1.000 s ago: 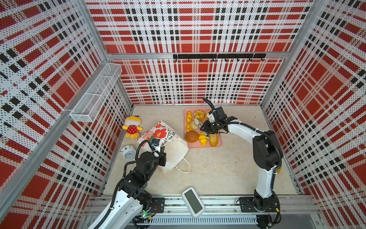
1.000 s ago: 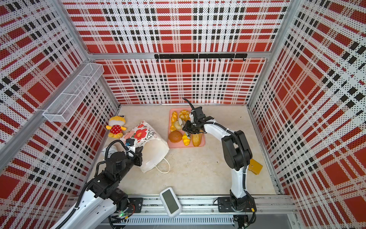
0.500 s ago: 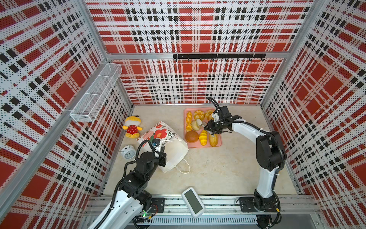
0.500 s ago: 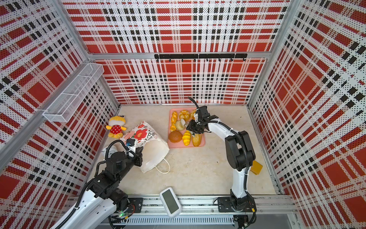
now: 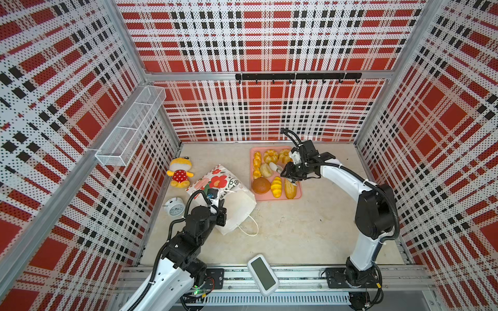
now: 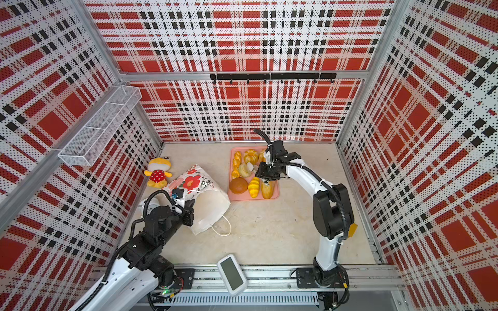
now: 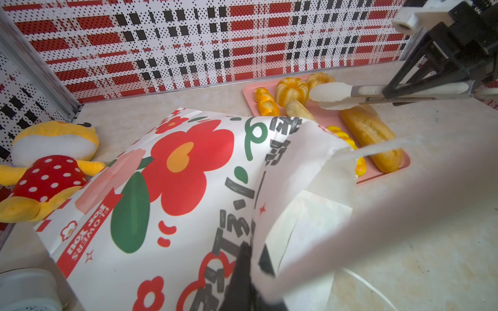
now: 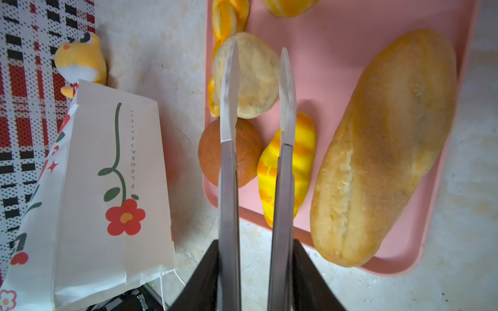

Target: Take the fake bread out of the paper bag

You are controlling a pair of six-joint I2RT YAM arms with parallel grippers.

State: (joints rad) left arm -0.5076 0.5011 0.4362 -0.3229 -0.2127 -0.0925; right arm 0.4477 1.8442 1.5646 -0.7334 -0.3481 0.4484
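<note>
One yellow plush toy (image 5: pixel 179 175) and one white alarm clock (image 5: pixel 174 206) are resting at the left of the worktop (image 5: pixel 296 229). Just right of them, one flowered white paper bag (image 5: pixel 237 204) is lying on its side. The left end effector (image 5: pixel 220 211) is pressed together, pinching the bag's rim. Further right, one pink tray (image 5: pixel 277 199) is carrying the fake bread (image 5: pixel 290 188), seven pieces showing clearly, all outside the bag. The right end effector (image 8: pixel 258 88) is hovering over the tray with its two long blades spread, gripping nothing and hiding part of one ring cake.
</note>
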